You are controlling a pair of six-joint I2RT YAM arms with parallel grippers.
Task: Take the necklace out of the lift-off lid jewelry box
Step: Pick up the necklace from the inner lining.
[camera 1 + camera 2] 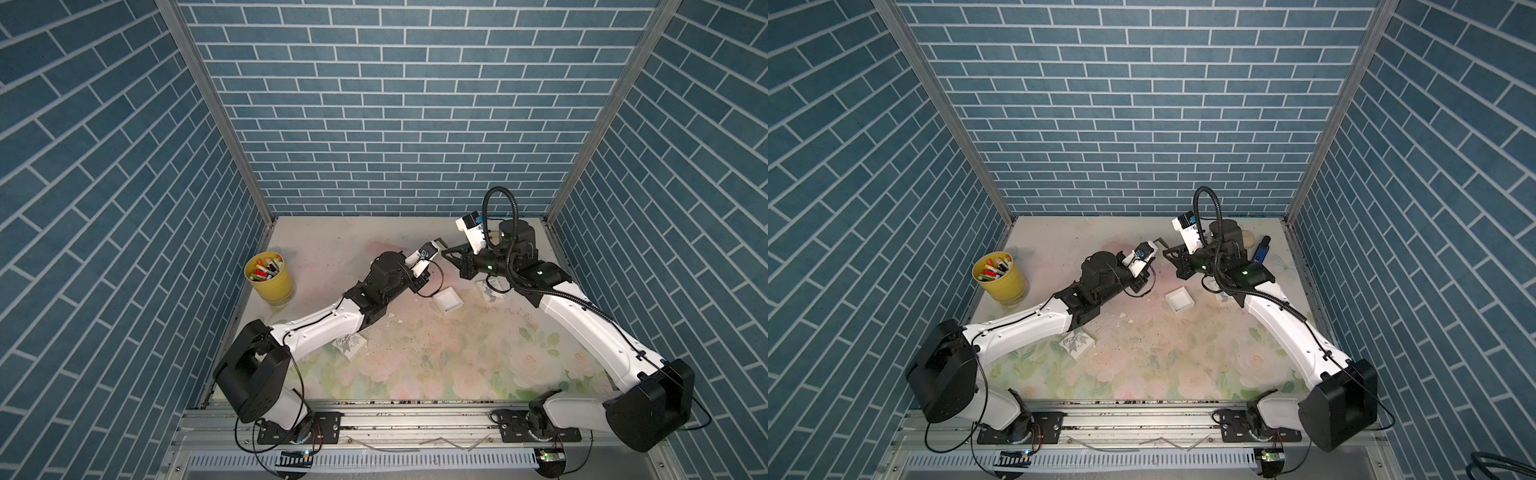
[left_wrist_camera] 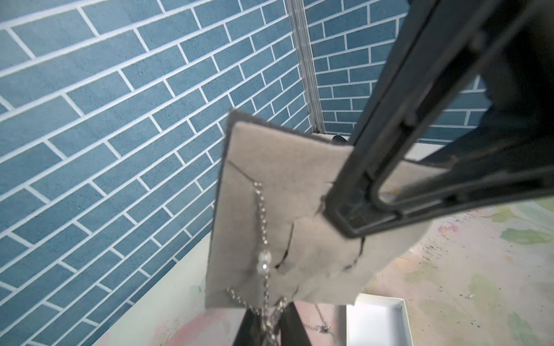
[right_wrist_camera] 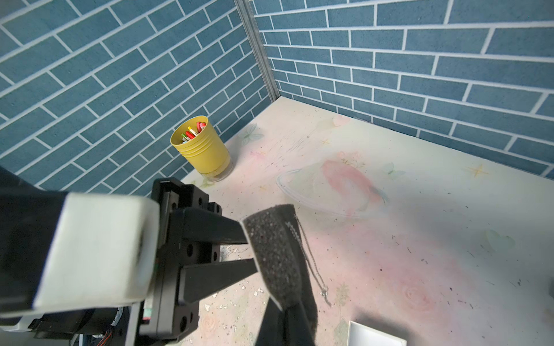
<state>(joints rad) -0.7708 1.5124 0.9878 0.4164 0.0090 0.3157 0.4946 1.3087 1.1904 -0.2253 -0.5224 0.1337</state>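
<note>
Nearest the arm bases, a floral-printed box piece [image 1: 351, 345] lay on the table surface [image 1: 415, 374], partly under the left forearm. Farther in, the open white box part [image 1: 448, 300] lay mouth up between the two arms, apart from both grippers; a second floral-printed piece [image 1: 490, 291] sat near it, partly hidden under the right arm. A yellow cup [image 1: 269, 276] of coloured markers stood by the left wall, well apart from the work.

Beyond the open white box part, both grippers stood tip to tip above the table. The right gripper [image 3: 286, 320] was clenched on one edge of the grey, foam-backed insert pad [image 2: 269, 167]. The pad was held off the table and tilted, with its velvet face toward the left wrist camera.

The necklace [image 2: 261, 209] was out of the box and on the pad. Its chain ran down the pad face from a cut, carried two clear beads, and hung past the pad's lower edge; in the right wrist view, a length of chain with a small pendant draped over the foam side.

The left gripper [image 2: 268, 319] was at that lower edge; its jaws stood drawn nearly together with the hanging chain strands between them, grasping the necklace.
</note>
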